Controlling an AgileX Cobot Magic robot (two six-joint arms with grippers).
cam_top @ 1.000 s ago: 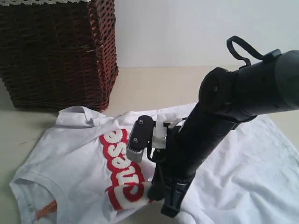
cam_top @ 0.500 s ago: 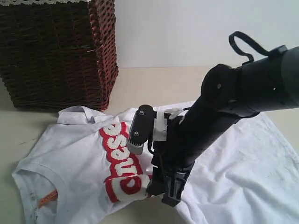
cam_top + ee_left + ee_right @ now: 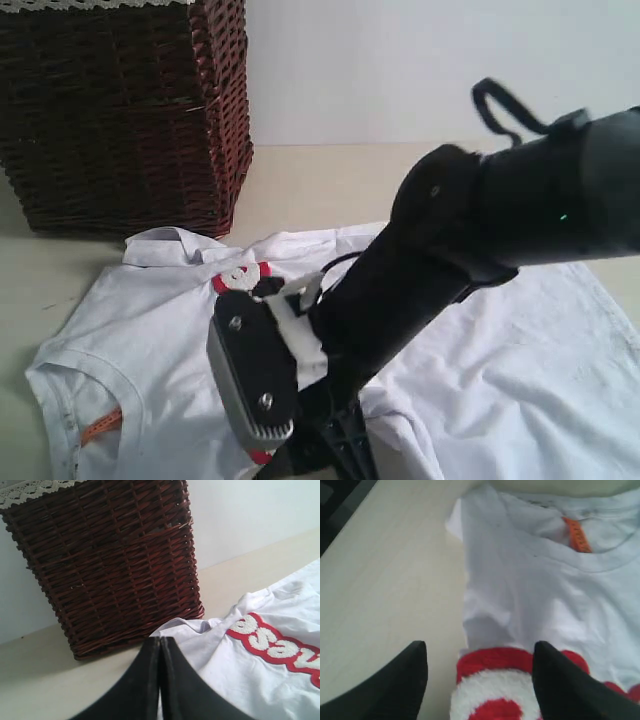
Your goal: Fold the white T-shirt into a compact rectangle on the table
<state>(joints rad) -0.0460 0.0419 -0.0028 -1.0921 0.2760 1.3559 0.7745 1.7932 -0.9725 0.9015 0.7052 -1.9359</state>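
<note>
The white T-shirt (image 3: pixel 140 330) lies spread on the table (image 3: pixel 330 180), rumpled, with its orange neck tag (image 3: pixel 100 427) at the front left. My right arm (image 3: pixel 450 240) reaches across it and hides most of the red-outlined letters (image 3: pixel 238 279). In the right wrist view my right gripper (image 3: pixel 480 645) is open, its fingers (image 3: pixel 410 675) standing either side of a folded edge with a fuzzy letter (image 3: pixel 495 685), near the shirt's collar and tag (image 3: pixel 577 535). My left gripper (image 3: pixel 160 641) is shut and empty, hovering by the shirt's edge (image 3: pixel 260 675).
A dark brown wicker basket (image 3: pixel 120 110) stands at the back left, close to the shirt's sleeve, and fills much of the left wrist view, basket (image 3: pixel 110 560). Bare table (image 3: pixel 385 580) lies beside the shirt's shoulder. A pale wall rises behind the table.
My right gripper has opened and let go of the lettered fold. The right arm has swung down and to the left, now covering most of the letters.
</note>
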